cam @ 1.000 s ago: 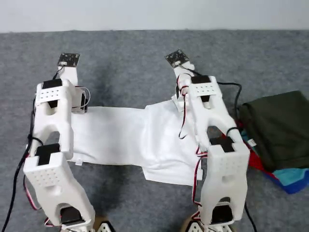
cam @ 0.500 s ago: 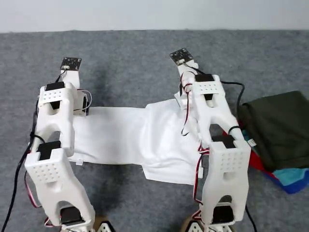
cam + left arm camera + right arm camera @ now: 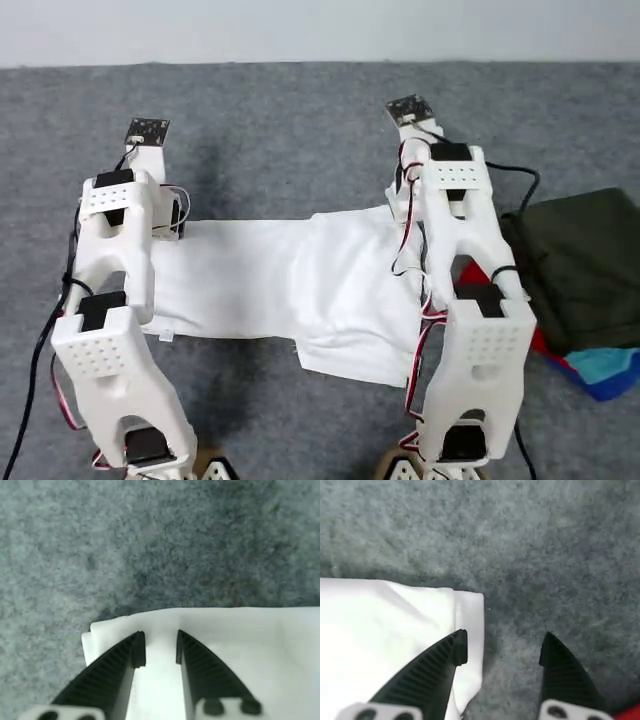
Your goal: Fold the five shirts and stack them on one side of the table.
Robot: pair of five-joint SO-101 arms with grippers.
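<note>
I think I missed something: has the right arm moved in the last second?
Yes. The right arm has shifted sideways, toward the dark green shirt pile.

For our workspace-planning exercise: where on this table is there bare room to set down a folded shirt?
Free: the wide grey strip between the white shirt and the far wall, and the near patch between the two arm bases. Crowded: the right edge, where the shirt pile lies.
</note>
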